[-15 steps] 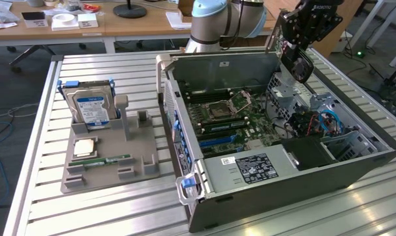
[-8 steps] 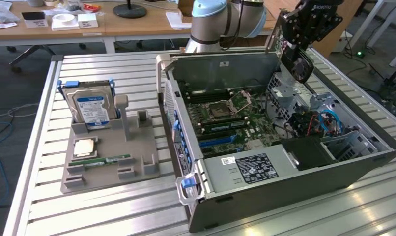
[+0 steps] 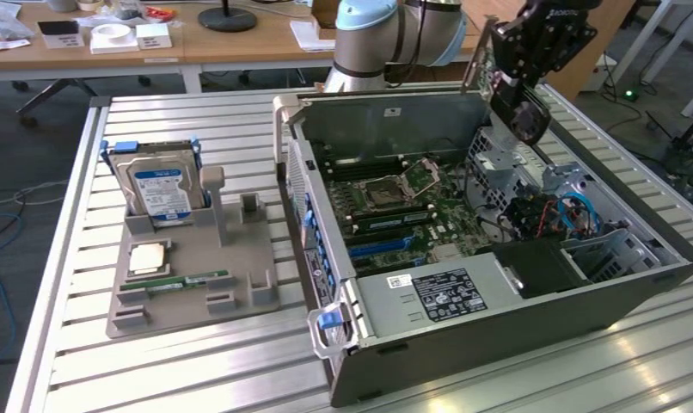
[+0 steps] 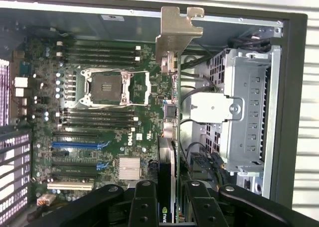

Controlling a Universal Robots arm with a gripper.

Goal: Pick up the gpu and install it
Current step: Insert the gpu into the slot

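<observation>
Your black gripper (image 4: 171, 192) grips the thin green-and-black gpu card (image 4: 167, 160) with silver bracket; the green motherboard (image 4: 128, 140) says Dell, the card's logo is cut off.

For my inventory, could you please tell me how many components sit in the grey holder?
3: hard drive upright at the far end, CPU flat in the middle, memory stick flat nearest the camera. None appears hidden.
</observation>
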